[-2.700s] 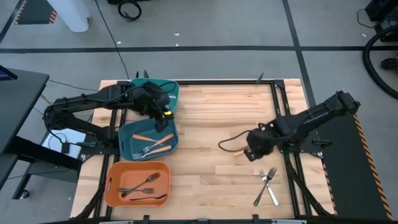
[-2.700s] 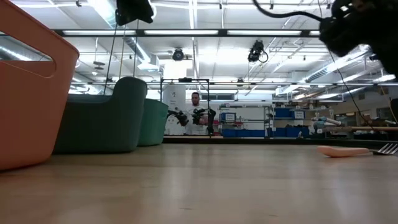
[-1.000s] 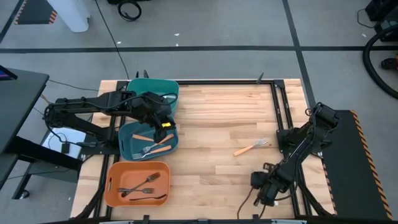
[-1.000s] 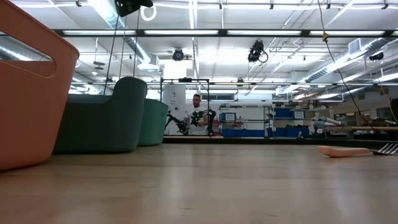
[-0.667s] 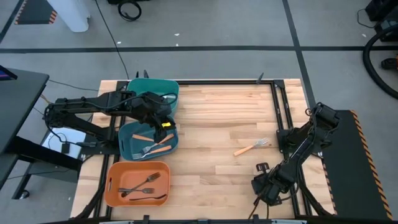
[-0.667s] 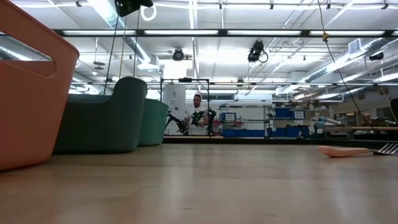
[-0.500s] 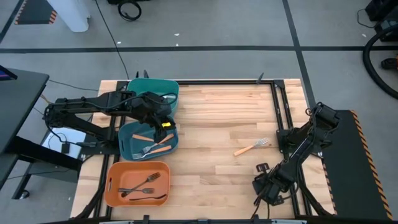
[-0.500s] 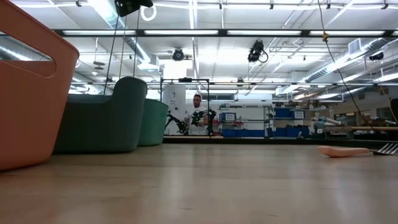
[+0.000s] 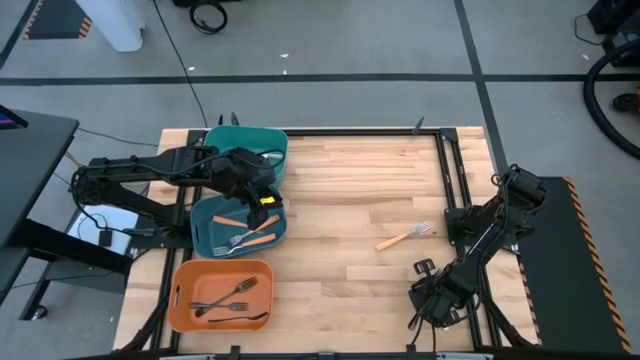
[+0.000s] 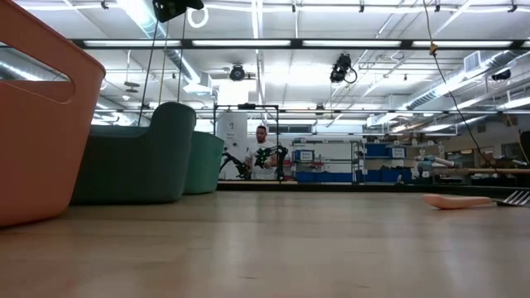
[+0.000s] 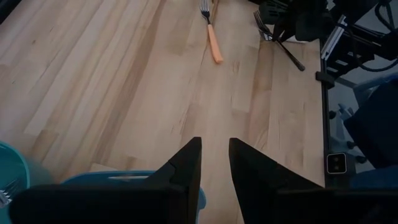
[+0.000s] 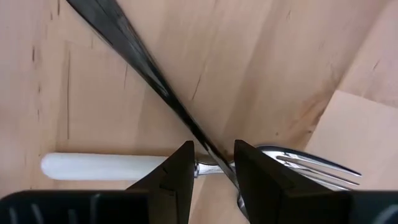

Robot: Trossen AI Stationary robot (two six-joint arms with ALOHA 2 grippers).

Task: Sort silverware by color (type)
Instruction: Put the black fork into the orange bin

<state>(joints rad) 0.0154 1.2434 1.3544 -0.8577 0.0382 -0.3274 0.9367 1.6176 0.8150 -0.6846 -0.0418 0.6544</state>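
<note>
A white-handled fork (image 12: 106, 166) and a dark fork (image 12: 137, 56) lie crossed on the table near its front right corner. My right gripper (image 12: 214, 171) points straight down over them and is open, one finger on either side of the crossing. In the high view the right gripper (image 9: 432, 300) covers both forks. An orange-handled fork (image 9: 403, 237) lies flat on the wood right of centre. My left gripper (image 9: 265, 205) waits open and holding nothing above the blue bin (image 9: 205, 225), which holds orange-handled forks.
A teal bin (image 9: 250, 145) stands at the far left. An orange bin (image 9: 185, 275) with dark forks stands at the near left. Metal frame rails (image 9: 452, 180) run along the table's right side. Bare wood lies between the bins and the orange-handled fork.
My right gripper has rolled about its downward-pointing axis over the two crossed forks, moving across and down to the table's near right corner and staying open. The forks and the left arm have kept still.
</note>
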